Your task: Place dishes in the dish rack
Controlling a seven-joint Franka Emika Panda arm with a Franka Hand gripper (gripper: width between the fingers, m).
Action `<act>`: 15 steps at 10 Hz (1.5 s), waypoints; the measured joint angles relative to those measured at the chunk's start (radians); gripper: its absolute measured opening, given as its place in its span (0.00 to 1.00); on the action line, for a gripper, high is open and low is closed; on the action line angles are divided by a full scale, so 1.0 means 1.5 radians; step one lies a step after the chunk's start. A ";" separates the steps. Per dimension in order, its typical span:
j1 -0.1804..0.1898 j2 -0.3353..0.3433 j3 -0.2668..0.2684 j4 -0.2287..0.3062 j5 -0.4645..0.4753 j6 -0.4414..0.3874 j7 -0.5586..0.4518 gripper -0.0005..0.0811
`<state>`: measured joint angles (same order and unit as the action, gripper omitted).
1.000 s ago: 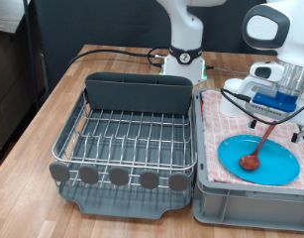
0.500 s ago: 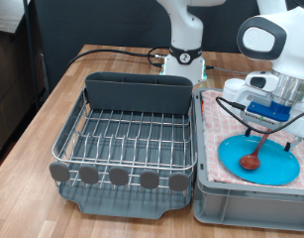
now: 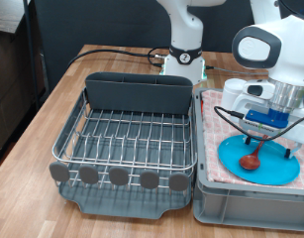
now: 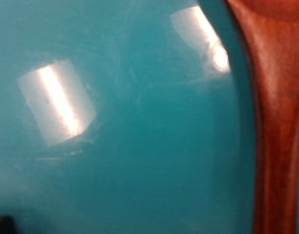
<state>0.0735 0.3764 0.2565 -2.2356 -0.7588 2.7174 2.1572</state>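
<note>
The light-blue plate (image 3: 282,169) lies in the grey bin lined with pink checkered cloth (image 3: 216,124) on the exterior view's right. The brown wooden spoon (image 3: 252,162) rests on the plate, its handle slanting up under the hand. My gripper (image 3: 267,145) is low over the plate, right at the spoon's handle. The wrist view is filled by the plate (image 4: 120,146) at very close range, with the spoon's handle (image 4: 276,117) along one edge; a black fingertip shows at the bottom-left corner. The silver wire dish rack (image 3: 132,134) with its dark caddy (image 3: 140,94) holds nothing. The white mug is behind the gripper.
The rack's grey tray (image 3: 127,193) sits against the bin's wall near the table's front edge. The robot's base (image 3: 184,59) and black cables (image 3: 112,52) are behind the rack. A cable loops from the hand over the cloth.
The gripper has come down and moved only slightly sideways, from above the plate to just over it at the spoon's handle. The spoon and plate have not moved.
</note>
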 joint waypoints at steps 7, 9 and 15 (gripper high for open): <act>0.011 0.002 -0.006 0.000 -0.029 -0.002 0.036 0.11; 0.011 -0.003 -0.001 0.000 -0.024 -0.017 0.036 0.11; -0.006 -0.083 0.030 -0.007 0.079 -0.090 -0.064 0.10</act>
<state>0.0648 0.2517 0.3013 -2.2459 -0.6408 2.5819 2.0608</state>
